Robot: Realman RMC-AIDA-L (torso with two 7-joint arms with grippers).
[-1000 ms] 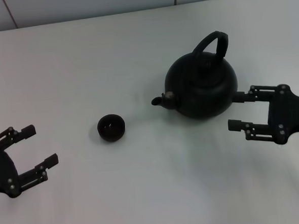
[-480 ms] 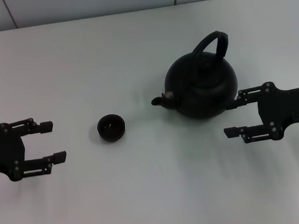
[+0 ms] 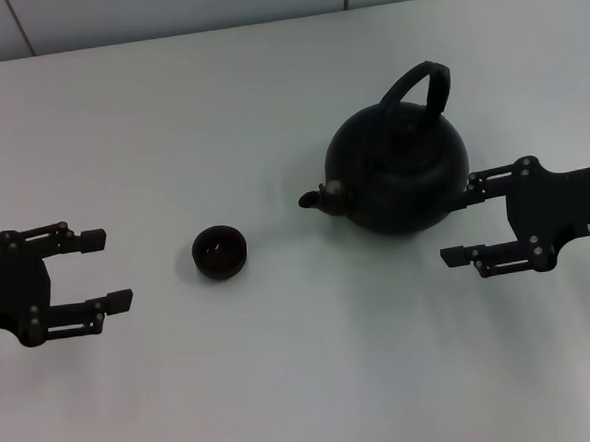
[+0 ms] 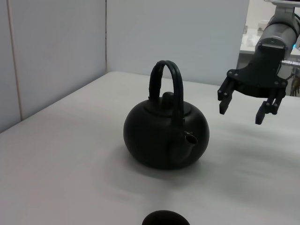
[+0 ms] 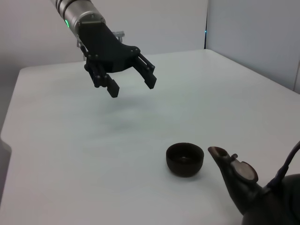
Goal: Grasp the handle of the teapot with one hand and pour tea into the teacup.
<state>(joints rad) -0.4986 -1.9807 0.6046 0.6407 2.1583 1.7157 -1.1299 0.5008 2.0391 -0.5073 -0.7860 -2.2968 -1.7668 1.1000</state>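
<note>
The matte-black teapot (image 3: pixel 397 175) stands right of centre on the white table, its spout toward the teacup. Its arched handle (image 3: pixel 417 83) stands upright over the lid. The tiny dark teacup (image 3: pixel 219 253) sits left of the spout. My right gripper (image 3: pixel 457 221) is open and empty just right of the teapot's body, level with it, and clear of the handle. My left gripper (image 3: pixel 106 270) is open and empty left of the teacup. The left wrist view shows the teapot (image 4: pixel 164 136), the handle (image 4: pixel 164 79) and the right gripper (image 4: pixel 243 107). The right wrist view shows the teacup (image 5: pixel 185 159) and the left gripper (image 5: pixel 132 86).
The white table (image 3: pixel 285 382) stretches around both objects. A grey wall (image 3: pixel 162 9) runs along its far edge. In the left wrist view wall panels (image 4: pixel 56 47) stand beside and behind the table.
My left gripper has moved in toward the teacup and levelled out. My right gripper has shifted slightly left toward the teapot. Teapot and teacup have not moved.
</note>
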